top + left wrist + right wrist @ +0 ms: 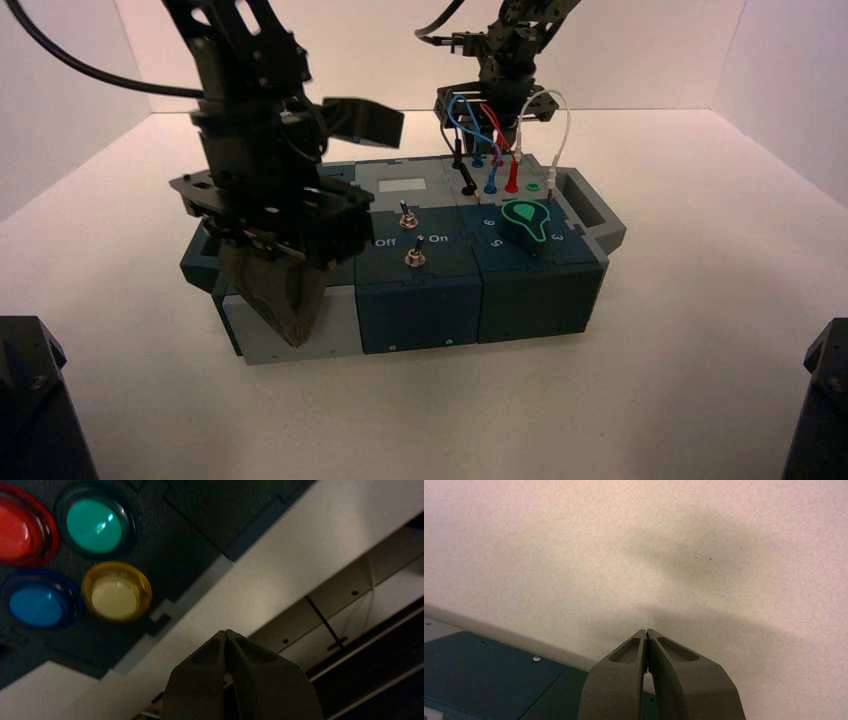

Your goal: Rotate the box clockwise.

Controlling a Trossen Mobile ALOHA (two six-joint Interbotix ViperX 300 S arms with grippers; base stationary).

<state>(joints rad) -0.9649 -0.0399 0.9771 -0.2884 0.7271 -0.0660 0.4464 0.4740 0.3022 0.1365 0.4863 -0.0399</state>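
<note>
- Two grippers are in play around the long dark teal and grey box point(440, 270), which sits mid-way on the white surface point(700, 380), already skewed a bit rather than square to the robot.
- Left gripper point(285, 310) hangs at the box's near-left corner, fingers pressed together with nothing between them. Its wrist view shows the tips just off the box edge, beside the yellow round button point(116, 591), with the green point(95, 526), blue point(36, 605) and red point(15, 532) round buttons further in.
- Right gripper point(646, 636) is behind the box's far-right side, near the looped plug wires point(500, 135), also closed on nothing, tips together above the surface.
- Risk one, I'd say: the left tips ride up over the edge instead of pushing the side wall, then they mash the yellow button or just skid across the top.
- Risk two: the right arm sweeps in too high and snags the wires, yanking a plug.
- Risk three: only one end gets pushed, so the box slides across the surface instead of pivoting, or the green knob point(527, 222) gets bumped.
</note>
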